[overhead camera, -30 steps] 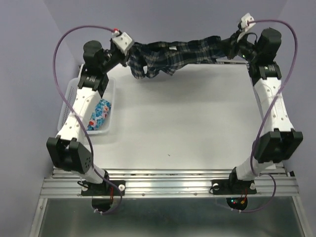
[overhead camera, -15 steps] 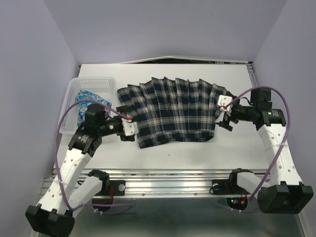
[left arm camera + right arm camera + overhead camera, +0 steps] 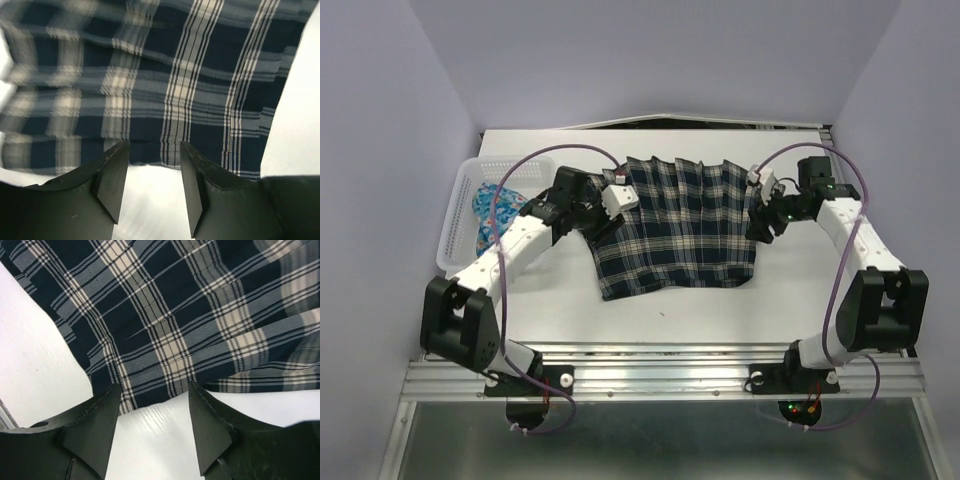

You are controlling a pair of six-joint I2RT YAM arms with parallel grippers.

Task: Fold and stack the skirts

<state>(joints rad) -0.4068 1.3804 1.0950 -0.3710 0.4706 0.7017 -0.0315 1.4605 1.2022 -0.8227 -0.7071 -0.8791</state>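
Note:
The dark plaid skirt (image 3: 675, 225) lies spread flat and pleated in the middle of the white table (image 3: 820, 290). My left gripper (image 3: 592, 218) sits at the skirt's left edge, open and empty. In the left wrist view its fingers (image 3: 112, 180) frame bare table, with the plaid skirt (image 3: 175, 75) just beyond the left gripper (image 3: 152, 145). My right gripper (image 3: 760, 220) is at the skirt's right edge, also open. In the right wrist view the plaid skirt (image 3: 165, 315) starts just past the right gripper (image 3: 155, 386). The blue floral skirt (image 3: 485, 200) lies in the basket.
A white lattice basket (image 3: 458, 225) stands at the table's left edge, beside my left arm. Lilac walls close in the table on the left, back and right. A metal rail (image 3: 660, 365) runs along the near edge by the arm bases.
A second ago both grippers held the plaid skirt stretched in the air at the back. It now lies flat, released, and both arms have moved to its side edges.

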